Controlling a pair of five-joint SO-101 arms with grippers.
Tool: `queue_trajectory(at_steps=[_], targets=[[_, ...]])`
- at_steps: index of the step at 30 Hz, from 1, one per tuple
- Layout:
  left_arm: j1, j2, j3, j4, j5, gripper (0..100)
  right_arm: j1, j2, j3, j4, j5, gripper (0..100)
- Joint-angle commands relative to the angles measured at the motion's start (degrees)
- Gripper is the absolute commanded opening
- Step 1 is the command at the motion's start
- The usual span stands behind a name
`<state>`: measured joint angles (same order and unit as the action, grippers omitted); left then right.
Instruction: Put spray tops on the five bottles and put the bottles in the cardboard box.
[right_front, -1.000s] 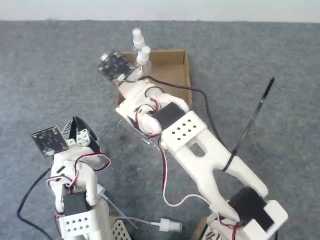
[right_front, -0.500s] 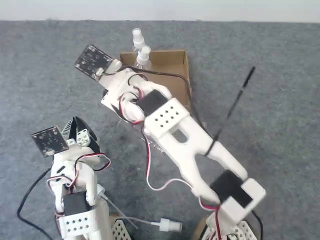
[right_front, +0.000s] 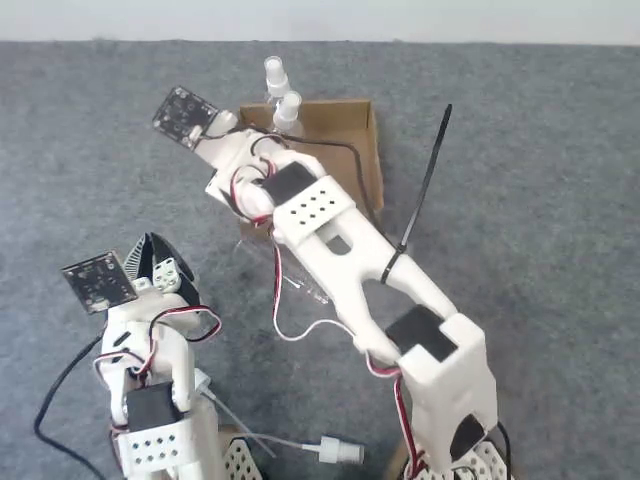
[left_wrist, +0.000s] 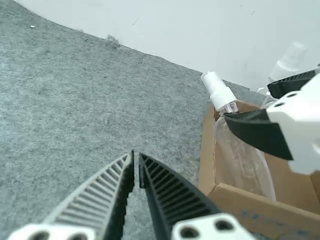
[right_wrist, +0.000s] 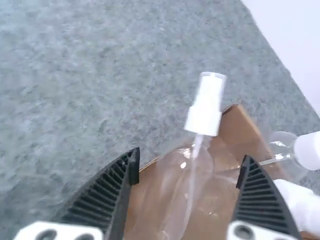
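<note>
The cardboard box (right_front: 352, 135) sits at the back of the carpet. A clear bottle (right_wrist: 192, 175) with a white spray top (right_wrist: 205, 105) lies tilted in it, head over the box's corner. My right gripper (right_wrist: 190, 157) stands open, a finger on each side of this bottle. A second capped bottle (right_wrist: 300, 150) leans beside it. From above, two white spray tops (right_front: 288, 108) poke out at the box's back left. My left gripper (left_wrist: 136, 161) is shut on nothing, low over the carpet left of the box (left_wrist: 240, 200); in the high view it (right_front: 160, 262) is at the front left.
A loose spray top (right_front: 337, 451) with its dip tube lies on the carpet at the front, between the arm bases. A black cable tie (right_front: 425, 190) sticks up from the right arm (right_front: 340, 240). Grey carpet lies open to the left and right of the box.
The right arm has swung left and stretched out, carrying its wrist toward the box's back left corner. The left arm has not moved.
</note>
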<state>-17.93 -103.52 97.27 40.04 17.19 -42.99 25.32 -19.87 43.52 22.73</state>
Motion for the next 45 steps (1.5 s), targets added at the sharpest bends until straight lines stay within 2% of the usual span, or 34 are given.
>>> queue_trajectory(at_steps=[1,7,17,28,36,41,45], targets=[[-0.4,-0.7,-0.7,-1.8,-0.4,1,1.4,-0.1,-5.5,-1.9,0.8,27.1],[-0.4,-0.7,-0.7,-1.8,-0.4,1,1.5,2.8,-6.9,-2.3,0.8,27.1],[-0.4,-0.7,-0.7,-1.7,-0.4,1,2.5,8.1,-6.9,-10.5,0.8,27.1],[-0.4,-0.7,-0.7,-1.6,-0.4,1,3.6,10.7,-6.9,-14.7,0.8,26.9],[-0.4,-0.7,-0.7,-1.6,-0.4,1,3.4,10.2,-6.9,-15.8,0.9,8.0],[-0.4,-0.7,-0.7,-1.6,-0.4,1,3.6,10.1,-6.9,-17.6,1.1,4.6],[-0.4,-0.7,-0.7,-1.6,-0.4,1,2.5,8.0,-6.9,-17.1,5.6,0.6]])
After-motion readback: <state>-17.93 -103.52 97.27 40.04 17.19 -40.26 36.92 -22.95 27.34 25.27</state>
